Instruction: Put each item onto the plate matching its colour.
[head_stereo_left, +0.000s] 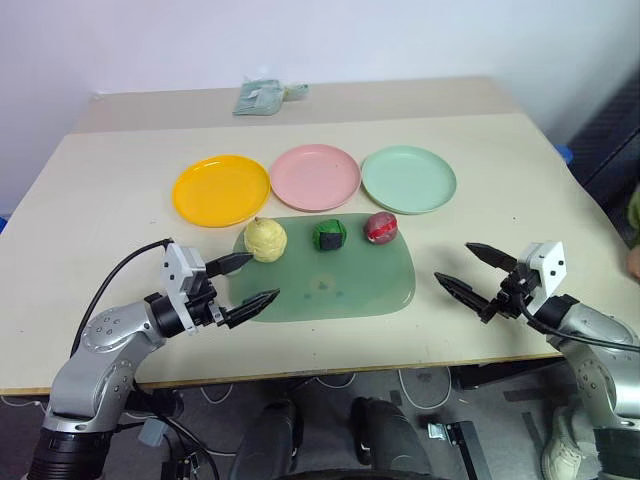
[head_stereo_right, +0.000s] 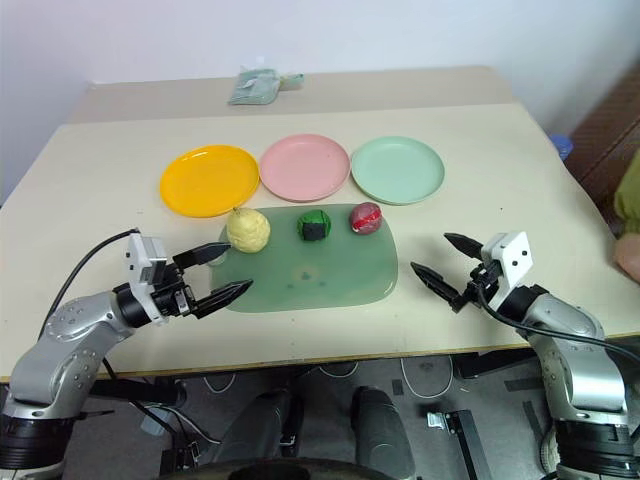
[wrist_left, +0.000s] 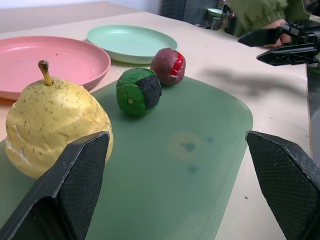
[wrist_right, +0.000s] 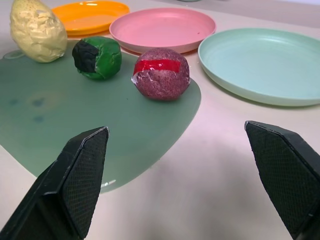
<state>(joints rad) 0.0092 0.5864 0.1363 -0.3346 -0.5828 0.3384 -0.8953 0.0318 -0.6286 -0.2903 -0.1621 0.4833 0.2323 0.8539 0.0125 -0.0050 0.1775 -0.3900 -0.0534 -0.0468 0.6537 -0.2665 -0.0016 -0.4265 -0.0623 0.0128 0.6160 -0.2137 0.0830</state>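
A beige table (head_stereo_left: 120, 190) is filling the scene, with a translucent green mat (head_stereo_left: 340, 285) lying near its front edge. Beyond the mat three round plates are sitting in a row, close together: an orange plate (head_stereo_left: 221, 189) on the left, a pink plate (head_stereo_left: 315, 176) in the middle and a mint plate (head_stereo_left: 408, 178) on the right. All three plates are lying bare. Along the mat's far edge three toy foods are resting in a line, apart from one another: a yellow pear (head_stereo_left: 265, 239) at the left corner, standing with its stem up, a green ball (head_stereo_left: 329, 235) in the middle and a red ball (head_stereo_left: 380, 227) on the right. A crumpled greenish packet (head_stereo_left: 262, 96) is lying at the far side of the table. The left gripper (head_stereo_left: 244, 281) is hovering at the mat's left edge, just beside the pear, with its two black fingers spread wide and holding nothing. The right gripper (head_stereo_left: 472, 270) is hovering over bare table to the right of the mat, its fingers also spread wide and empty, pointing toward the mat.
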